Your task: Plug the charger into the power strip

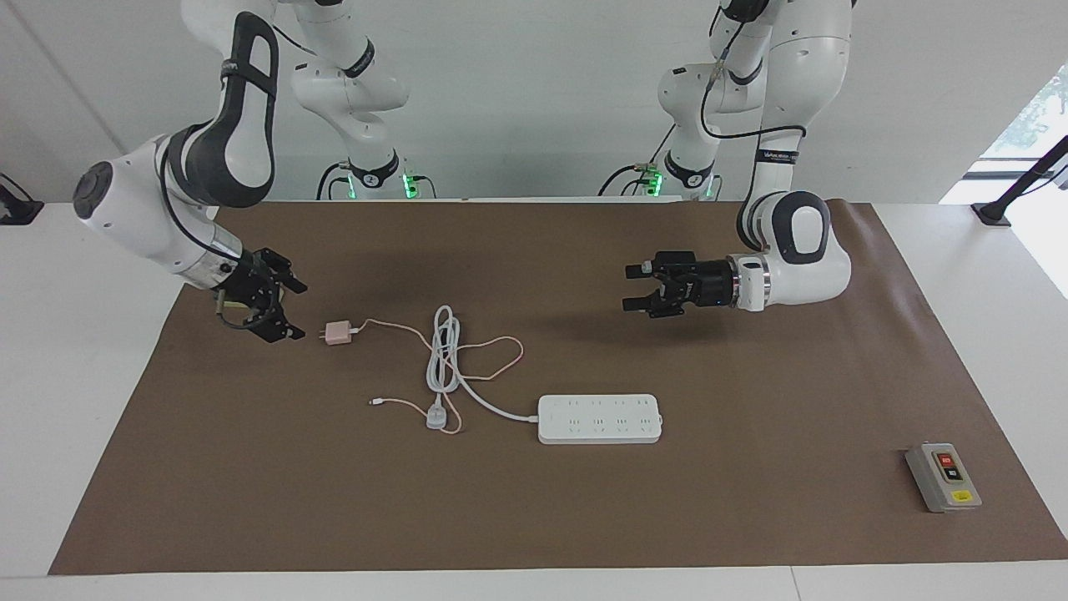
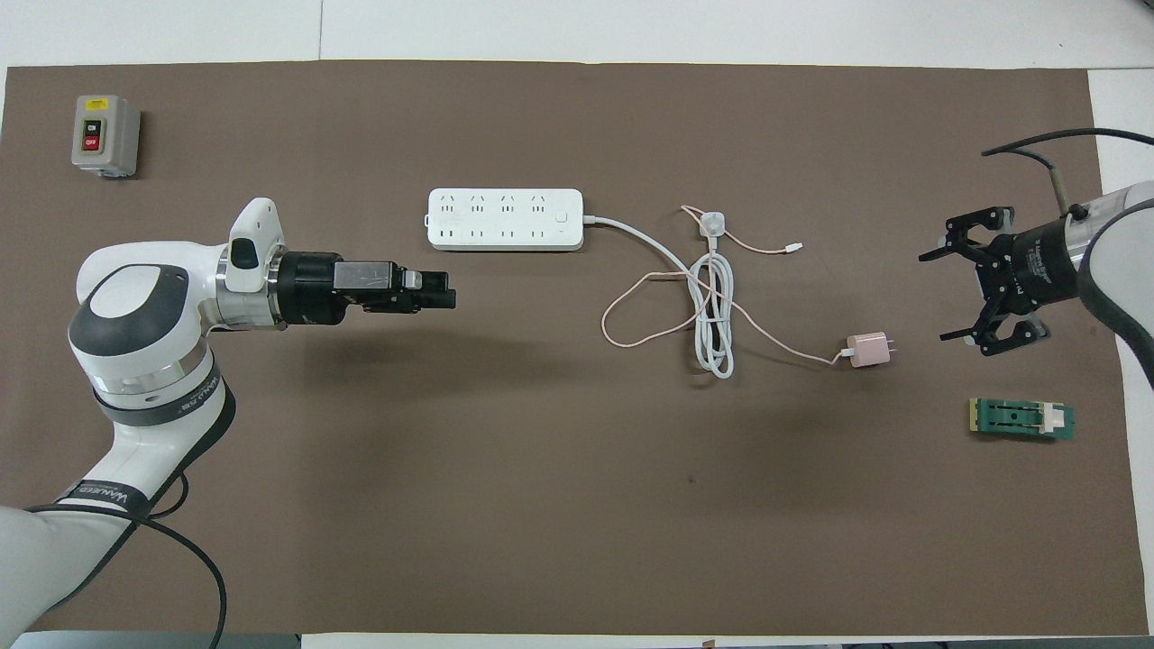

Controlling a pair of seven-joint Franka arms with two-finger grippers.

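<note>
From the facing view I see the right gripper (image 1: 288, 310) hanging with its 2 fingers spread and nothing between them, up in the air just beside the prong end of the charger (image 1: 338, 333); the charger lies on the brown mat (image 1: 751, 517), toward the right arm's end of the table, untouched; its thin pink cable (image 1: 492, 355) loops across the coiled white cord (image 1: 442, 351) of the power strip (image 1: 600, 418); the strip lies flat near the middle of the mat, farther from the robots than the charger; the left gripper (image 1: 638, 290) is raised over bare mat with its fingers apart, holding nothing; a grey switch box (image 1: 943, 477) sits at the mat's corner toward the left arm's end.

From the overhead view, the right gripper (image 2: 947, 297) shows its fingers wide and empty, near the charger (image 2: 868, 350) but apart from it; a small green part (image 2: 1021, 419) lies on the mat nearer to the robots than that gripper; the left gripper (image 2: 446, 293) points toward the middle, nearer to the robots than the power strip (image 2: 505, 219); I cannot see its fingertips apart here.
</note>
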